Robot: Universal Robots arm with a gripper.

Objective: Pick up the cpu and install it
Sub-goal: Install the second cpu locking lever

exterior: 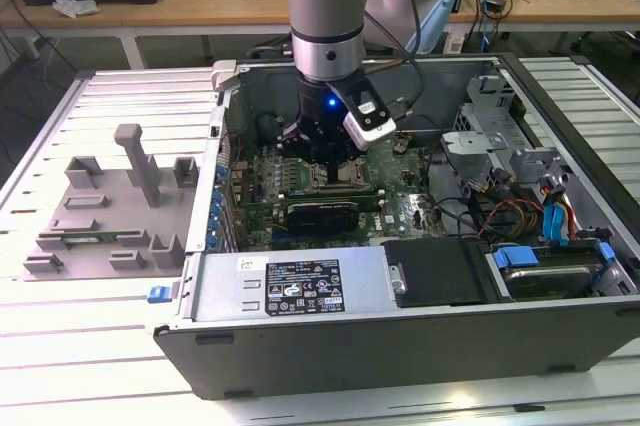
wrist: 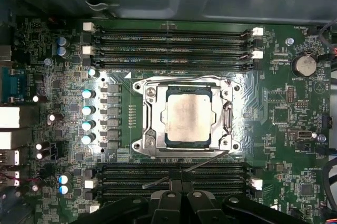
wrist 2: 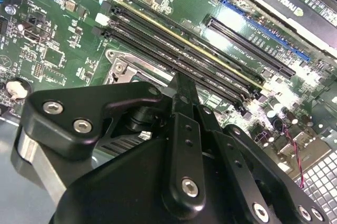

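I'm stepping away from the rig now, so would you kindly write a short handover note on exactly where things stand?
Gripper: down inside the open computer case, just above the motherboard; its fingers are shut on nothing.
Cpu: in the first wrist view it lies flat inside the metal-framed socket, silvery top up, apart from the gripper.
Done: cpu appears placed in the socket.
Left: confirm seating; the thin socket lever looks unlatched.
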